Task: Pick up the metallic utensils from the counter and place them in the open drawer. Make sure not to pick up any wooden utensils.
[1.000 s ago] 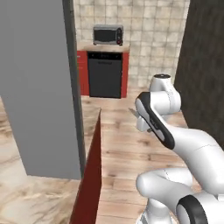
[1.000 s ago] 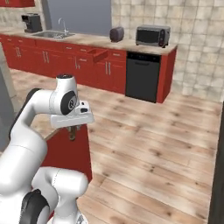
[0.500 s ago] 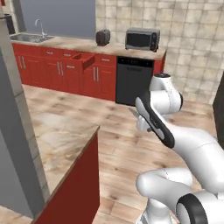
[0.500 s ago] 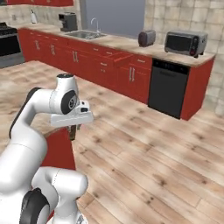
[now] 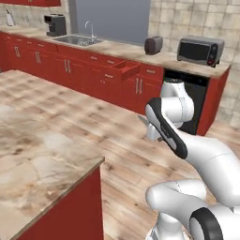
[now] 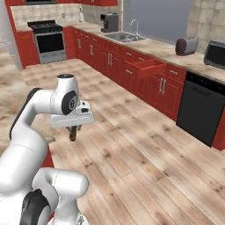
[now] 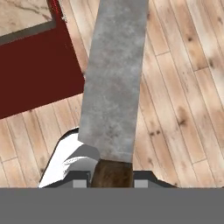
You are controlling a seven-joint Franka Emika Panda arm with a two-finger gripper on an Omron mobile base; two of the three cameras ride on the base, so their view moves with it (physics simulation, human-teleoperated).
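Over the plank floor, just off the corner of the tabletop point(image 5: 42, 159), my gripper point(image 6: 73, 130) is closed on the kitchen knife point(image 7: 116, 83), clamped at its dark brown handle. In the hand view the grey blade runs straight away from the fingers, with bare floorboards behind it and the island's red side off to one edge.

What has changed is the whole outlook. A second ago the left base view was mostly blocked by a tall grey panel; now both base views look across the floor at the long run of red cabinets, so I take it the base has turned, not the things. The arm's pose and its hold on the knife look the same throughout.

That matters because the open drawer point(image 5: 126, 70) is now in plain sight, pulled out below the far counter between the sink point(image 5: 77, 40) and the toaster point(image 5: 153, 45). It is well apart from the gripper, so I judge the drive over and the drop-off are not yet done.
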